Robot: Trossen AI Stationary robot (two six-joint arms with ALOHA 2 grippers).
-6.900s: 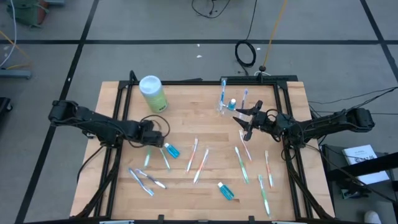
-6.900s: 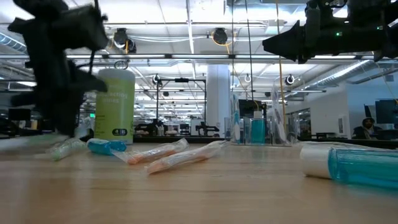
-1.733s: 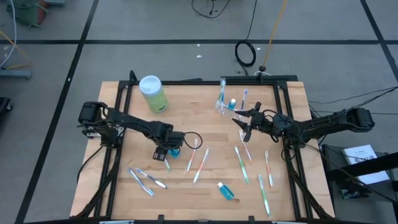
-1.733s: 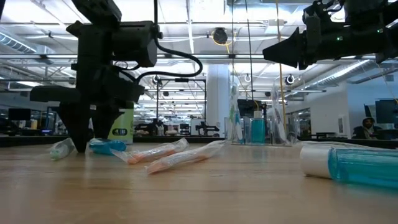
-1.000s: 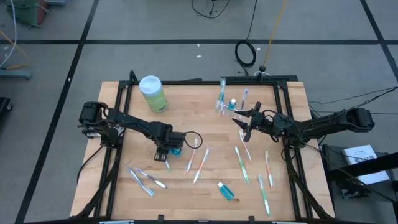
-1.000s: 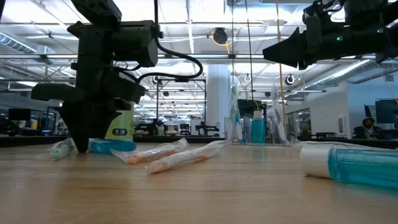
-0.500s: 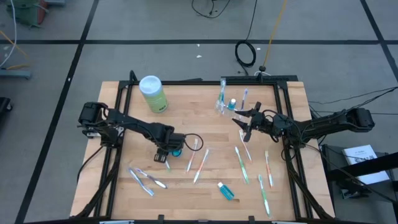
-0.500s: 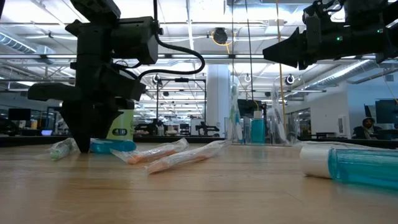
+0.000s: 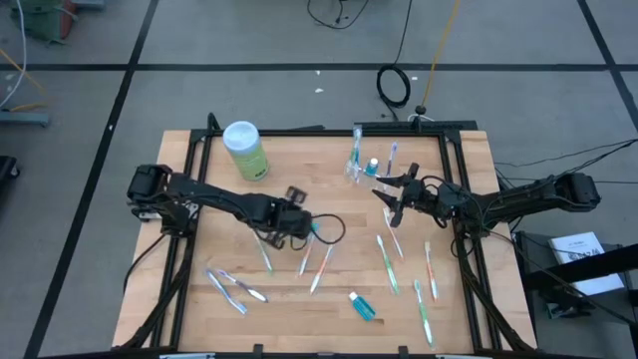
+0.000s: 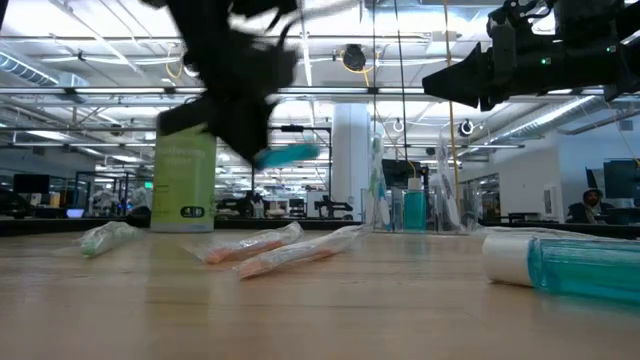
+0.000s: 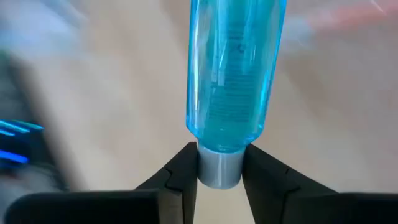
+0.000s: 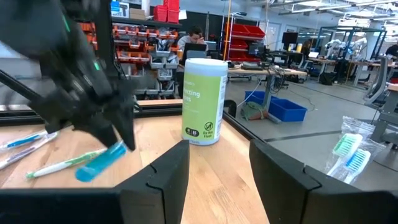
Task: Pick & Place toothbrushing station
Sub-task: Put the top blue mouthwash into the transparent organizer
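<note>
While clamped on a mouthwash bottle (image 11: 233, 81), left gripper (image 9: 302, 225) aloft mid-table.

Toothbrushes (image 9: 317, 267) mid-table — others leftward

Seen from above, your left hand (image 9: 302, 229) sits mid-counter (image 9: 199, 299) with a blue mouthwash bottle (image 9: 311, 230) at its tip. Your right hand (image 9: 391, 194) waits just beside the clear cup (image 9: 357, 168). Toothbrushes (image 9: 387, 263) lie scattered across the wood; a green canister (image 9: 245, 150) stands at the back.
</note>
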